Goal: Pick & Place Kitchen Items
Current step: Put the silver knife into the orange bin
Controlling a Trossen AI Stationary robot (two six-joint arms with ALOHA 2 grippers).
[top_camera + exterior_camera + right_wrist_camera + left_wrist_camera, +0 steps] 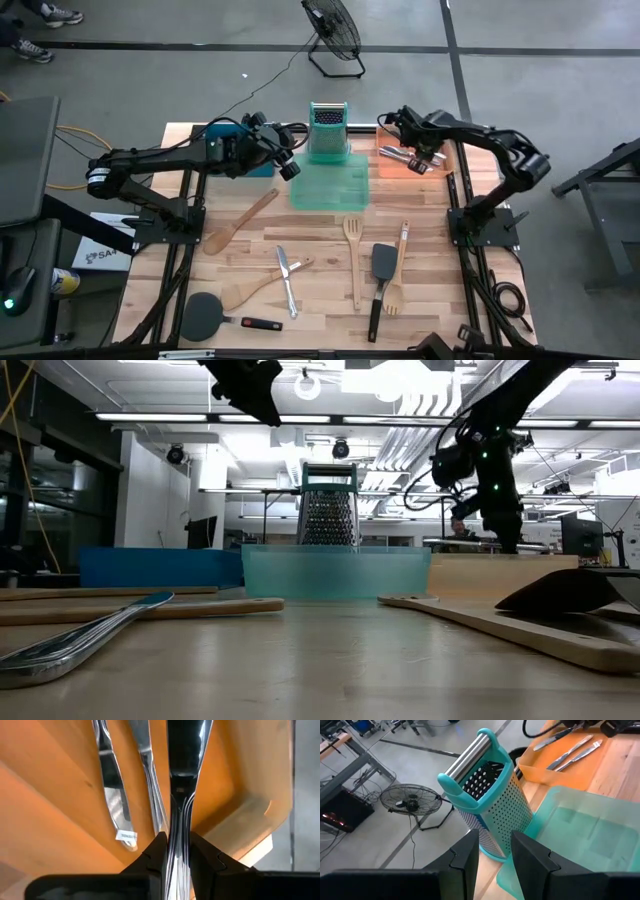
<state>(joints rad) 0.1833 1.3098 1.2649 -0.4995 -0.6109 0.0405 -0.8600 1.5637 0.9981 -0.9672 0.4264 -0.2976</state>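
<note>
My right gripper is over the orange tray at the back right, shut on a silver metal utensil. Two more silver utensils lie flat on that tray's floor. My left gripper hangs open in the air before the upright metal grater, which stands at the far end of the green tray; nothing is between its fingers. Wooden spoons and spatulas, a knife and black spatulas lie loose on the near table. My right gripper pinches the silver utensil's narrow handle between its two fingers. The fingers come from above, slanting down, and the utensil runs on ahead of them over the orange tray. Its far end leaves the wrist view, so whether it rests on the tray I cannot tell.
A blue tray sits under my left arm at the back left. A round black spatula with a red-tipped handle lies at the near left. A floor fan stands beyond the table's far edge.
</note>
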